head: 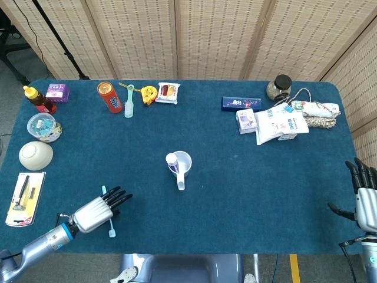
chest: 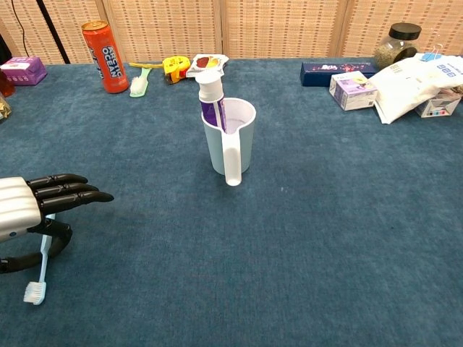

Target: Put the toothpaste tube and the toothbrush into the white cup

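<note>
From the head view, the left hand (head: 97, 210) sits low over the bench (head: 247, 194), its dark fingers stretched forward and the toothbrush (head: 108, 211) running under them, bristle end poking out toward the robot's side. The white cup (head: 180, 165) stands well ahead and off to the right of that hand, with the toothpaste tube (head: 171, 161) already upright in it. The right hand (head: 364, 194) waits at the right edge, fingers spread and holding nothing. In the chest view, the left hand (chest: 32, 210) shows its thumb hooked around the thin handle of the toothbrush (chest: 40, 267), while the long fingers point straight out. That looks to me a thin hold: the brush could swivel or slip out on the lift. The tube (chest: 211, 101) leans inside the cup (chest: 230, 141), so a crooked brush might knock it or tip the cup.
</note>
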Tool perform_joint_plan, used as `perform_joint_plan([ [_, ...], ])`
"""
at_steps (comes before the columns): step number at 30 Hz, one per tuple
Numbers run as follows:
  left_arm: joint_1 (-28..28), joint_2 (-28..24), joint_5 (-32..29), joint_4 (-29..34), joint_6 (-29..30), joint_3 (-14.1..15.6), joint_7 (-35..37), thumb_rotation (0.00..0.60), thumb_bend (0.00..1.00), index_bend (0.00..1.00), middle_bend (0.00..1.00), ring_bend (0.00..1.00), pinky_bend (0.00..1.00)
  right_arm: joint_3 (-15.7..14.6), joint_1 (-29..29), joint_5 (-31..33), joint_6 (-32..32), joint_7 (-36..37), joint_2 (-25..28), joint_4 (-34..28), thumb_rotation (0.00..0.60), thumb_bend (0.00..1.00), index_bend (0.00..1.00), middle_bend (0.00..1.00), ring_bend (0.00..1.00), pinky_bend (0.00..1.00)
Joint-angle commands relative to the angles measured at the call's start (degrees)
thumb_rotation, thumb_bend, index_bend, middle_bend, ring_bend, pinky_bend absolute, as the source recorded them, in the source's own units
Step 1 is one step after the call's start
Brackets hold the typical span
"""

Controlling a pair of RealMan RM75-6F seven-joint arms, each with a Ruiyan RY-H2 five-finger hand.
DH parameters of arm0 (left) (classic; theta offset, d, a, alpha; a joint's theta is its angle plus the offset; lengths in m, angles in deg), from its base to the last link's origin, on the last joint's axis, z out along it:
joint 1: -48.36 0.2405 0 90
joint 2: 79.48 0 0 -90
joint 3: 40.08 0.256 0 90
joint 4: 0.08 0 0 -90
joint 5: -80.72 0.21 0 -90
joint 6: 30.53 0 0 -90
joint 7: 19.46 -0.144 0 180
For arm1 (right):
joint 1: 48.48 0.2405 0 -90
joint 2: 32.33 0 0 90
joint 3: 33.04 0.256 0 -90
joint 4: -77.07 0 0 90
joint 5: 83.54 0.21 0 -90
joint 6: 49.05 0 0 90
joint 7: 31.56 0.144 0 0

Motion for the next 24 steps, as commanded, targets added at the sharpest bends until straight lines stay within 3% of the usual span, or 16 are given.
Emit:
perform_joint_plan([
  [1, 0.0, -0.4, -0.2, 0.7, 1.0, -0.4, 0.3, 0.6, 0.4, 0.62, 0.0, 0.0, 0.0, 0.0, 0.0, 0.0, 0.0, 0.1, 0.0, -0.1, 0.6, 0.0, 0.0, 0.0, 0.0, 0.0],
  [15, -0.9, -5.4, -1.2, 10.3, 6.4, -3.7, 1.4, 0.6, 0.4, 0.62, 0.0, 0.0, 0.0, -0.1, 0.0, -0.3, -0.2, -0.2, 0.0, -0.2, 0.6, 0.0, 0.0, 0.0, 0.0, 0.0],
  [22, -1.4, -9.1, -2.5, 20.8, 11.3, -7.0, 6.6, 0.6, 0.4, 0.62, 0.0, 0.0, 0.0, -0.3, 0.1, -0.5, -0.5, -0.7, -0.3, -0.3, 0.6, 0.0, 0.0, 0.0, 0.0, 0.0],
  [24, -2.2, -10.9, -4.3, 26.5, 13.1, -9.4, 11.4, 0.6, 0.4, 0.62, 0.0, 0.0, 0.0, -0.4, 0.2, -0.6, -0.9, -1.0, -0.4, -0.3, 0.6, 0.0, 0.0, 0.0, 0.0, 0.0],
])
